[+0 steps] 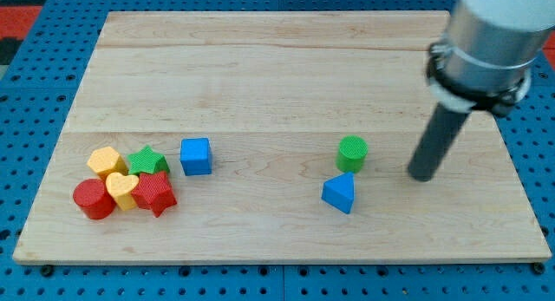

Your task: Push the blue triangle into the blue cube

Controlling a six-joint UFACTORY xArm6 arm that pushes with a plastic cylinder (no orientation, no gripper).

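Observation:
The blue triangle (339,193) lies on the wooden board right of centre, near the view's bottom. The blue cube (196,156) sits far to its left, beside a cluster of blocks. My tip (422,173) rests on the board to the right of the blue triangle and slightly above it, with a clear gap between them. A green cylinder (352,153) stands just above the triangle, almost touching it, and to the left of my tip.
A cluster at the view's left holds a yellow hexagon (106,161), a green star (148,160), a red cylinder (93,199), a yellow heart (122,190) and a red star (155,193). The board's edge (277,259) runs along the bottom.

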